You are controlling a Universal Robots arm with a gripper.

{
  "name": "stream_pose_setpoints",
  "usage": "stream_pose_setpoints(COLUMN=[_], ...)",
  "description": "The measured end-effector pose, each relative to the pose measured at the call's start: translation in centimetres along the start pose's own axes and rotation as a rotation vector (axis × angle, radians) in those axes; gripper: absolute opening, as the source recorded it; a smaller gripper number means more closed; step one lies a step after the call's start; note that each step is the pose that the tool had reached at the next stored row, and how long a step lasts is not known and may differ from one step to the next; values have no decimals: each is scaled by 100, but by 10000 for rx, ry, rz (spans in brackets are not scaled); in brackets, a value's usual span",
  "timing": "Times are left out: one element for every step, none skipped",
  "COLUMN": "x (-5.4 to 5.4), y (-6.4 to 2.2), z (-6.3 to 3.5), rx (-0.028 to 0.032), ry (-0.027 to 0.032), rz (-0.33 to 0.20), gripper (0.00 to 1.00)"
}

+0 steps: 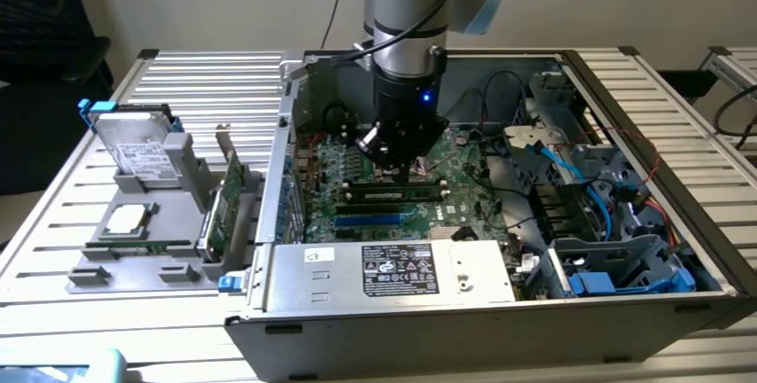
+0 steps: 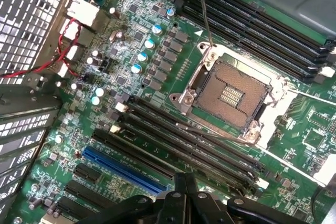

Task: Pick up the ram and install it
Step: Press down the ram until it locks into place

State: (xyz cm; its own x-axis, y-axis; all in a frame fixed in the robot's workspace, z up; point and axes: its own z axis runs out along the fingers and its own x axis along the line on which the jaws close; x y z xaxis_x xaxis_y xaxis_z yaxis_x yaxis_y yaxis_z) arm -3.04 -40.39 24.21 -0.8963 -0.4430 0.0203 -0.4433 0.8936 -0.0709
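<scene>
The ram (image 1: 396, 193), a thin green stick with dark chips, stands lengthwise in a black slot on the motherboard (image 1: 462, 166) inside the open computer case. My gripper (image 1: 410, 170) hangs straight down over it, fingers shut with nothing between them and tips at or just above the stick's top edge. I cannot tell whether they touch. In the wrist view my shut gripper (image 2: 186, 187) points at the bank of long black memory slots (image 2: 189, 142) beside the bare CPU socket (image 2: 228, 95). The stick itself is hard to tell from the slots there.
A blue slot (image 2: 123, 169) lies next to the black ones. A power supply (image 1: 396, 269) fills the case's near side, with blue cables (image 1: 568, 170) and drive cages on the exterior view's right. Outside the case, a grey fixture (image 1: 177, 263) holds a hard drive (image 1: 136, 148) and a green expansion card (image 1: 225, 197).
</scene>
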Motion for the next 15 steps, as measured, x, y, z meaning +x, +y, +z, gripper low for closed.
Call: stream_pose_setpoints(x=[0, 0, 0, 0, 0, 0, 0, 0, 0, 0, 0, 0, 1, 1, 1], y=[0, 0, 0, 0, 0, 0, 0, 0, 0, 0, 0, 0, 0, 0, 0], z=[0, -1, -1, -1, 0, 0, 0, -1, -1, -1, -1, -1, -1, -1, -1], rx=[3, 6, 8, 9, 10, 10, 11, 12, 13, 13, 13, 14, 15, 16, 17], ry=[-5, -9, -12, -15, -19, -22, -25, -26, -27, -29, -29, -29, -28, -27, -26], rz=[113, 215, 327, 431, 544, 651, 761, 870, 975, 1084, 1192, 1309, 1417, 1530, 1642], gripper=[11, 11, 11, 11, 11, 11, 11, 11, 11, 11, 11, 11, 11, 11, 11])
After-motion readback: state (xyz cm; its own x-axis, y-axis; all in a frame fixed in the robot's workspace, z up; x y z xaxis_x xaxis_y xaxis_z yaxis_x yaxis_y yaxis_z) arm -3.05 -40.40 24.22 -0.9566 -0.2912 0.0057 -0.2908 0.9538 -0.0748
